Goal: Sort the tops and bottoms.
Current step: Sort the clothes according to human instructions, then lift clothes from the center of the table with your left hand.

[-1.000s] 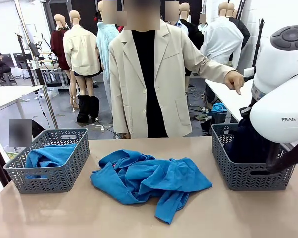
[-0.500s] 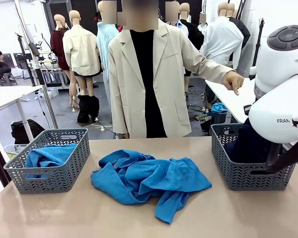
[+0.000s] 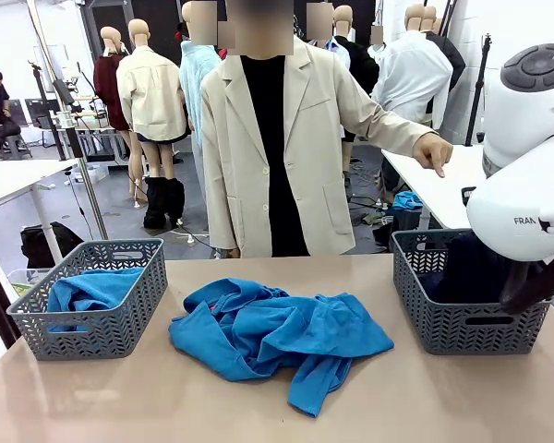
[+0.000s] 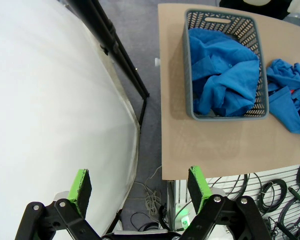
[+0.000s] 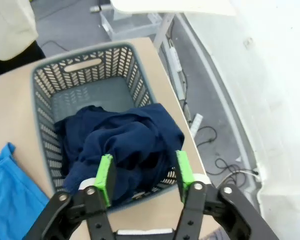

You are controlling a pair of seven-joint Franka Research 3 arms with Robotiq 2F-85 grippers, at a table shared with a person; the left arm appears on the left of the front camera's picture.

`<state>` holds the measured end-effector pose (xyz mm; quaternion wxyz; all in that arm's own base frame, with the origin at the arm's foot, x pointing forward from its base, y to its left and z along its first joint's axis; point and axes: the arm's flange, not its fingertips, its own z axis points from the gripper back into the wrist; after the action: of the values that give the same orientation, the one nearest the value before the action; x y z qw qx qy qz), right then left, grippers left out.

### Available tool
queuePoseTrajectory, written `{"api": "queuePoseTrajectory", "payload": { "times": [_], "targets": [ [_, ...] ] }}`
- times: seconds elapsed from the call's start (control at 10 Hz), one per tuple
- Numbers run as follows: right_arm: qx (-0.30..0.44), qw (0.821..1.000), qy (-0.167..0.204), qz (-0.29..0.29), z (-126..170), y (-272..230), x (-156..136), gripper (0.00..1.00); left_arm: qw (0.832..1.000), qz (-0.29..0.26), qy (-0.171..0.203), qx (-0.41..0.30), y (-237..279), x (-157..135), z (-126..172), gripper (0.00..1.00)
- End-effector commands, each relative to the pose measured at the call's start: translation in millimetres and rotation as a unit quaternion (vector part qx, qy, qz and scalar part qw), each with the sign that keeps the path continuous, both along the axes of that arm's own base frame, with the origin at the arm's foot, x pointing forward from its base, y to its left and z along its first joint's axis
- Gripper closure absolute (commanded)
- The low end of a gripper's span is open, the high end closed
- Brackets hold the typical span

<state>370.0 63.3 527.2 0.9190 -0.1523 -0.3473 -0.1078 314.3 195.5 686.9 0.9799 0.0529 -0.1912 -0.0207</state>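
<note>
Bright blue tops (image 3: pixel 277 334) lie in a heap at the table's middle. One more blue top (image 3: pixel 90 288) fills the left grey basket (image 3: pixel 120 328). Dark navy bottoms (image 5: pixel 125 142) lie bunched in the right grey basket (image 5: pixel 85 64), heaped up at its right side. My right gripper (image 5: pixel 144 167) hovers just above them, jaws apart, with nothing pinched between the green pads. In the front view the bottoms (image 3: pixel 471 268) sit behind my white right arm (image 3: pixel 526 194). My left gripper (image 4: pixel 138 180) stands open over the floor, off the table's left edge, short of its basket (image 4: pixel 189 75).
A person in a cream jacket stands at the far edge, one hand (image 3: pixel 436 152) pointing down toward the right basket (image 3: pixel 466 325). Bare tabletop (image 3: pixel 120 397) lies in front of the baskets. The table's edge (image 4: pixel 162 125) drops to floor and cables.
My right gripper's jaws have spread apart and let go of the dark bottoms, which have sunk lower into the right basket. The right arm has drifted slightly right. The left arm is unmoved.
</note>
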Motion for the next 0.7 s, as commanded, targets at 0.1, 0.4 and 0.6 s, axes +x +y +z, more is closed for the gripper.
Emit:
{"api": "queuePoseTrajectory", "payload": {
  "times": [0.1,0.4,0.6],
  "targets": [
    [-0.001,0.999,-0.037,-0.019,24.2,-0.2,12.9,0.00,1.000,0.001,-0.002,-0.004,-0.3,0.5,1.3,0.00],
    [0.021,0.996,-0.084,-0.021,73.5,2.4,9.5,0.00,1.000,0.001,-0.002,-0.004,-0.3,0.5,1.3,0.00],
    [0.002,0.999,-0.048,-0.010,49.7,-3.6,7.8,0.00,1.000,0.001,-0.002,-0.004,-0.3,0.5,1.3,0.00]
  ]
}}
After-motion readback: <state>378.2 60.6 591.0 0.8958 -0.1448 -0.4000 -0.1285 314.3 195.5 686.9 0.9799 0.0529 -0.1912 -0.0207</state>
